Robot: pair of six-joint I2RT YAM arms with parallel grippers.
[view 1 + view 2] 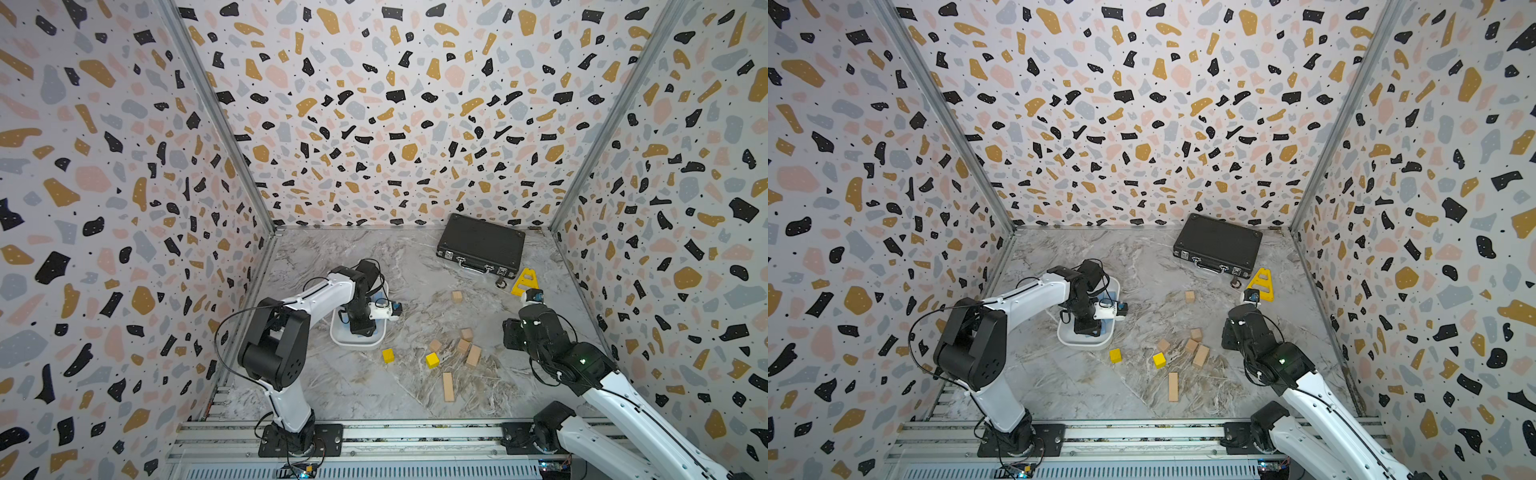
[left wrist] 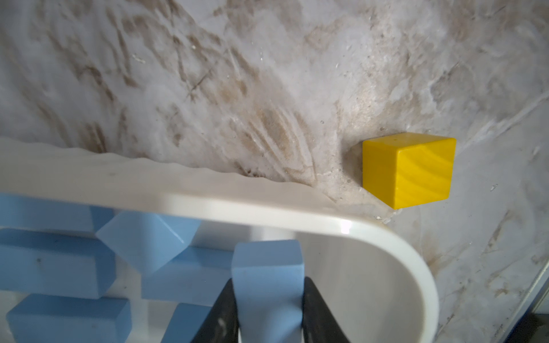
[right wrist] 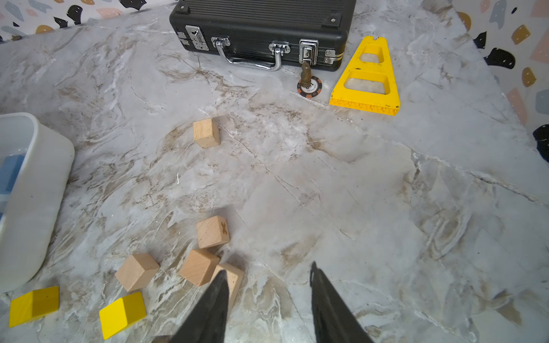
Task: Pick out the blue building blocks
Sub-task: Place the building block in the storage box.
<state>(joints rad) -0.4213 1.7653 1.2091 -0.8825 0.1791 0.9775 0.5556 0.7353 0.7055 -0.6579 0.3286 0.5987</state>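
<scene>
**Release of held block into tray, likely the last one**

In left gripper (image 2: 269, 282): one blue block (image 2: 267, 267), clamped with a black finger against each of two opposite sides. Hanging inside the outline of the white tray (image 2: 326, 219), near its rounded corner; height over the tray floor not clear. Below and beside the hand, in the tray: six more blue blocks (image 2: 53, 261), most lying flat, one tipped on an edge, some cut by the border of the picture. Together seven blue, and no blue found out on the table in both top views.

So, by judgement: placing step, at the very end of the task. Next move: only to spread the fingers and let the block drop on the free floor below, then to lift straight up without catching the rim. Small risk of a bounce against the tipped neighbour.

Just beyond the rim from the hand: one yellow cube (image 2: 407, 172), apart from the tray. A little farther: a second yellow cube (image 1: 432, 360). Two yellow in all. Farther again, toward the other arm: six wooden blocks (image 1: 466, 333), counting five short and one long wooden block (image 1: 448, 386). Beside them, right gripper (image 3: 267, 268), fingers apart with nothing between. Farthest from both hands: one black case (image 1: 482, 243), one yellow triangular tool (image 1: 525, 282), one chip (image 3: 309, 86).
</scene>
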